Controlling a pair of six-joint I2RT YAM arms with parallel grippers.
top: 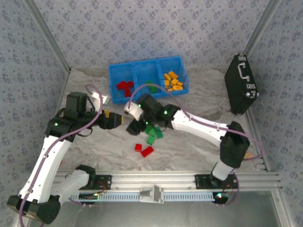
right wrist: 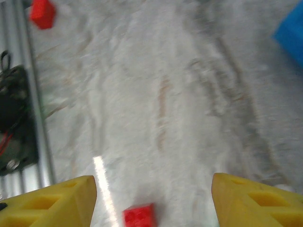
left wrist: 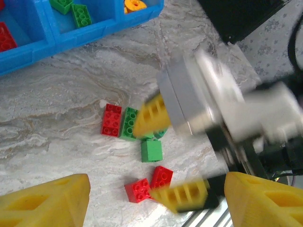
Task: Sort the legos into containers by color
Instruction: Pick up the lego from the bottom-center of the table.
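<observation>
Bright blue tray point(top: 111, 84), bricks in three colours, pale marbled table point(top: 199, 151).
The tray's left compartment shows red legos point(top: 124, 88); the middle one green legos point(top: 150, 87); the right one orange-yellow legos point(top: 172, 81); loose green bricks point(top: 154, 135) and red bricks point(top: 144, 150) dot the table; the table is whitish grey with darker grey and faint brownish veins, like marble; the walls point(top: 142, 28) carry grey-blue paper with a small repeated floral motif; the case point(top: 240, 85) is black with a silvery handle; the left arm point(top: 45, 161) and right arm point(top: 199, 126) are white with black joints and small green lights; the cable point(top: 71, 135) is mauve; the left gripper point(left wrist: 157, 187) and right gripper point(right wrist: 154, 198) are yellow-fingered.
</observation>
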